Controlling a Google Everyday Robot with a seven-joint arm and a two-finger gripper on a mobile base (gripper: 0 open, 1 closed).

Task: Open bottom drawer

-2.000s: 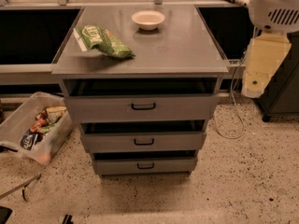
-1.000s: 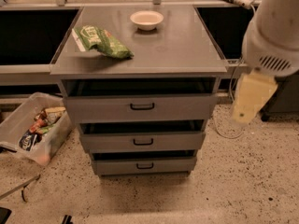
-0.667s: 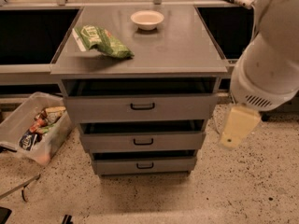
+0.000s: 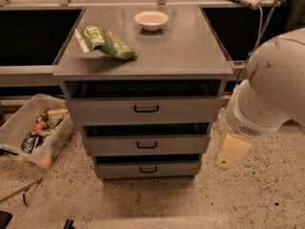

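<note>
Pincer [image 4: 232, 150] hangs at right of frame; spread or pressed together, you cannot tell. Bottom drawer [image 4: 171, 168] sits lower centre, left of it and slightly lower. Its black handle [image 4: 148, 170] runs horizontally, so you likely move leftward and down.

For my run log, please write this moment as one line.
task: open bottom drawer | gripper: right of cabinet, low, touching nothing | handle: untouched

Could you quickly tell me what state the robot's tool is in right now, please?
Tool: cannot be told whether it is open or closed; it hangs to the right of the bottom drawer, not touching it.
</note>
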